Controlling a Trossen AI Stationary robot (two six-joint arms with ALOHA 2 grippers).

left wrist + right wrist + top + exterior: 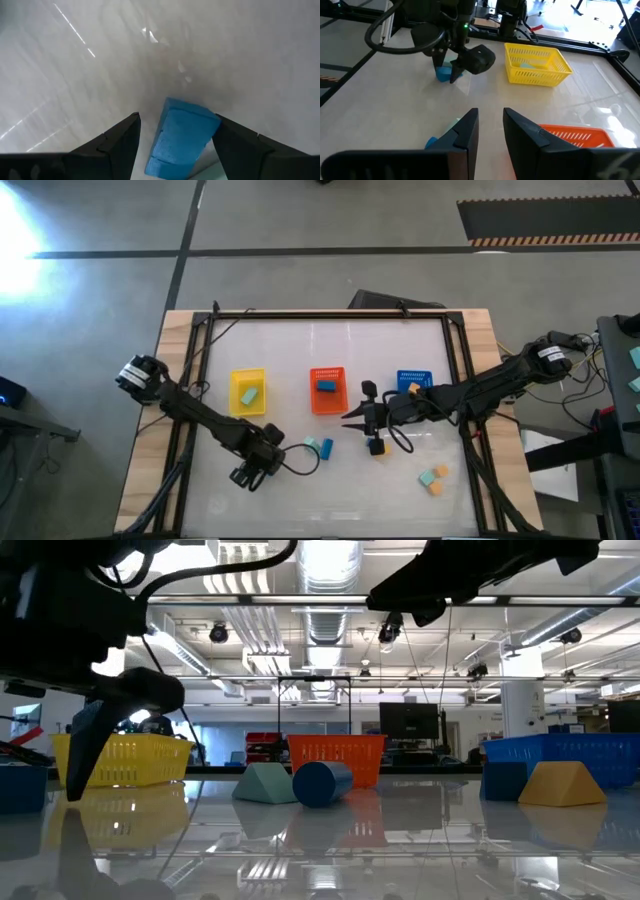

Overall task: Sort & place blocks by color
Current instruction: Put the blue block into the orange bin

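Observation:
My left gripper point(176, 119) hangs open near the table's front left point(254, 471), pointing down. One finger stands on either side of a blue block point(181, 137) that lies on the table with a pale teal block point(453, 64) beside it. The right wrist view shows this same blue block point(442, 74). My right gripper point(491, 114) hovers over the table's middle point(350, 418), pointing toward the left edge. Its fingers are a narrow gap apart with nothing between them. A teal block point(310, 443) and a blue block point(326, 447) lie below it.
A yellow basket point(234, 380), an orange basket point(313, 402) and a blue basket point(412, 373) stand in a row across the middle. An orange block point(376, 447) lies near the right gripper. Teal and orange blocks point(434, 479) lie at the front right.

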